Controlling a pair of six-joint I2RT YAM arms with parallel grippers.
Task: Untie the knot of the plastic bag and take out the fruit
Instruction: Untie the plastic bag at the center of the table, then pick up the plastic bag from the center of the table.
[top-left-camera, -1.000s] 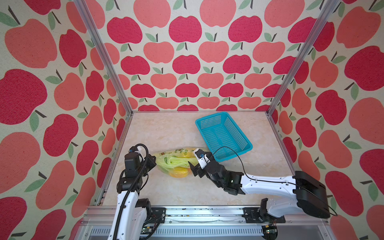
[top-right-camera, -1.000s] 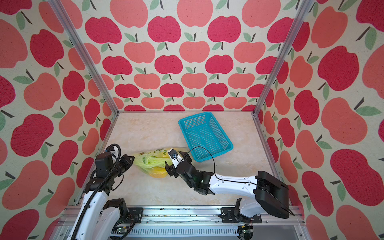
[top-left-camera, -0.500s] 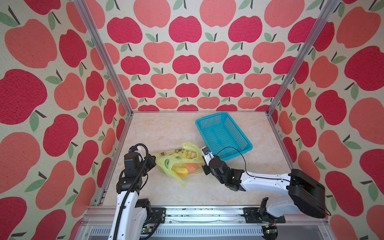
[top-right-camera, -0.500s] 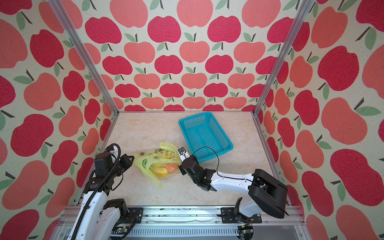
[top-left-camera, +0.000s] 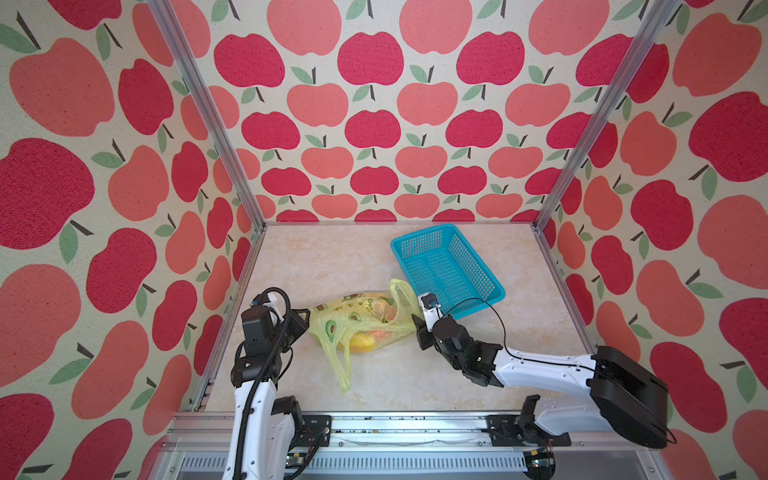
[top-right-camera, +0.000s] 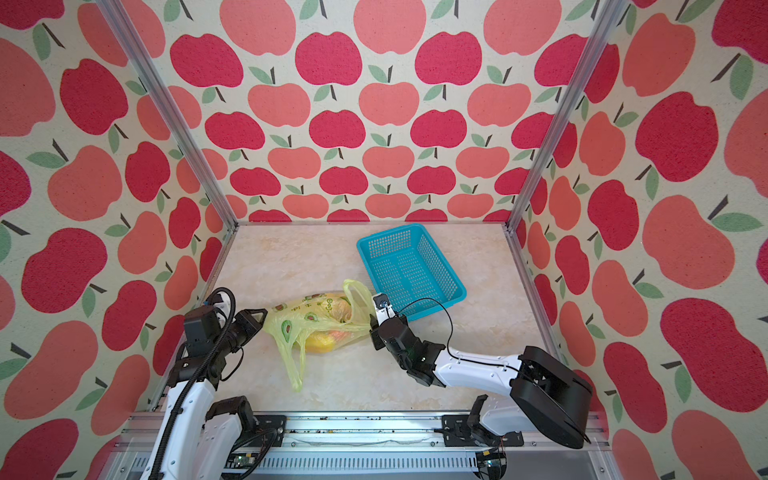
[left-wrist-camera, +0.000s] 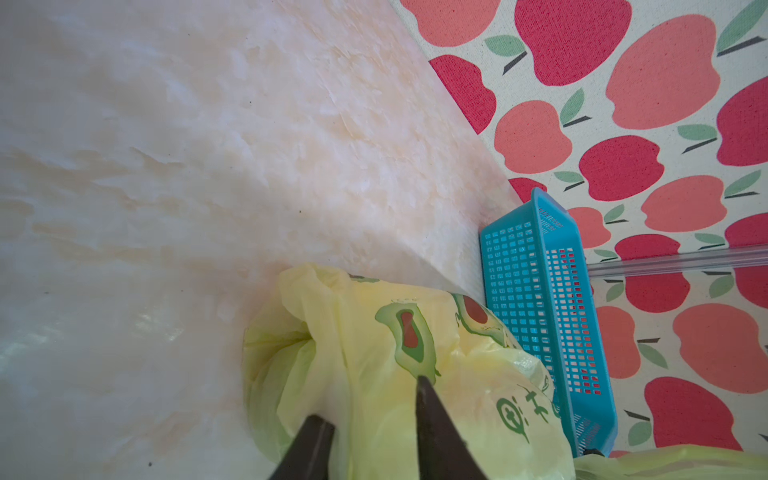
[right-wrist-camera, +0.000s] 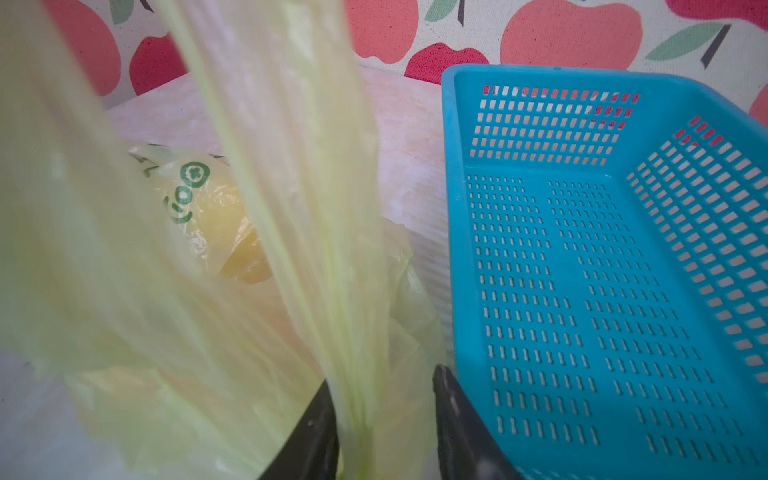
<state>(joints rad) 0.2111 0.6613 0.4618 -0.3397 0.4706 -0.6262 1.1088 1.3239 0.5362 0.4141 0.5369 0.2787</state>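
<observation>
Marbled desk, apple-papered walls: the plastic bag (top-left-camera: 357, 316) lies left of the middle, strung between my grippers, I judge, so its mouth gapes. My left gripper (left-wrist-camera: 368, 399) stands parted at one handle end, and my right gripper (right-wrist-camera: 382, 376) is parted around a slack handle (right-wrist-camera: 316, 249) beside the basket (right-wrist-camera: 540, 72). No knot shows, and the fruit (top-left-camera: 361, 341) sits inside

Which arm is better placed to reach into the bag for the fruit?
Right, I'd say. The right gripper sits at the mouth end of the bag, open around a loose handle, with fruit showing close by. The left gripper is at the other handle's end.
</observation>
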